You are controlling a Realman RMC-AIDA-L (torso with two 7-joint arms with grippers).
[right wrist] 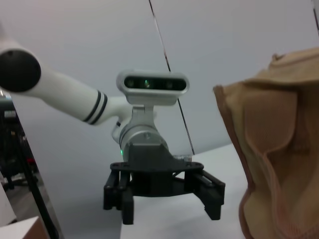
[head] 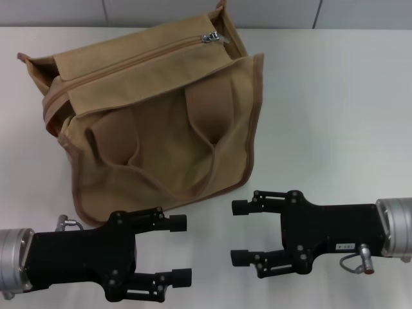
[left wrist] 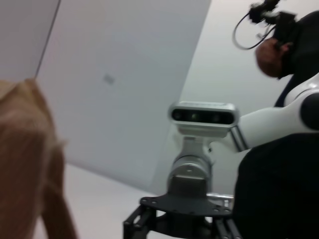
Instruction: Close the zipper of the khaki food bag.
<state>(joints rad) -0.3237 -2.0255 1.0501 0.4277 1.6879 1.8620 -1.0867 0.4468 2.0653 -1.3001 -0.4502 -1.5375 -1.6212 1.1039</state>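
The khaki food bag lies on the white table with its front pocket and two handles facing me. Its zipper runs along the top edge. The silver pull sits at the far right end, and the tape looks drawn together. My left gripper is open, low and just in front of the bag's near left corner. My right gripper is open and faces it, in front of the near right corner. Neither touches the bag. The bag also shows in the left wrist view and the right wrist view.
The right wrist view shows the left gripper open above the table. The left wrist view shows the right arm's wrist camera and a person standing beyond it. White table stretches to the right of the bag.
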